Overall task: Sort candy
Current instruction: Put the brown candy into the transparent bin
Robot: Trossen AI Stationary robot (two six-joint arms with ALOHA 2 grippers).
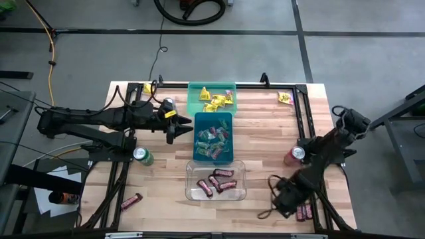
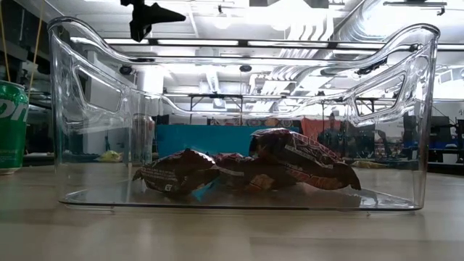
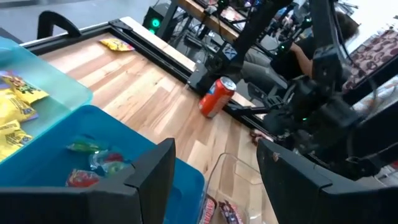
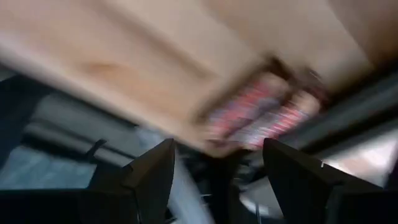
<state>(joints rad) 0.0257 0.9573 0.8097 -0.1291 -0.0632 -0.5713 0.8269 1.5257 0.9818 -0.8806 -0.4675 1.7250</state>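
Starting at the tabletop's left edge, you had one dark red-brown bar (image 1: 131,200) lying loose near the front-left corner, with a green can (image 1: 142,156) standing farther back along that edge. Your left arm reached in level from the left side, its forearm stretched flat over the wood, and the left claw (image 1: 176,129) hung with its fingers spread wide and nothing between them, just beside the blue bin (image 1: 226,121). Down the middle you had three bins in a row from back to front: the green bin (image 1: 194,99) held yellow packets (image 1: 218,99), the blue bin held the mixed packets (image 1: 212,142), and the clear bin (image 1: 190,174) at the front held more red-brown bars (image 1: 220,181), so each kind seemed to have its own home. A stray yellow packet (image 1: 285,97) sat near the back-right corner, and a red can (image 1: 294,155) stood toward the right edge. Your right arm folded down steeply at the front-right corner, and the right claw (image 1: 284,203) stood wide and empty right by two more bars (image 1: 305,212) at the front edge, probably lined up to take one.
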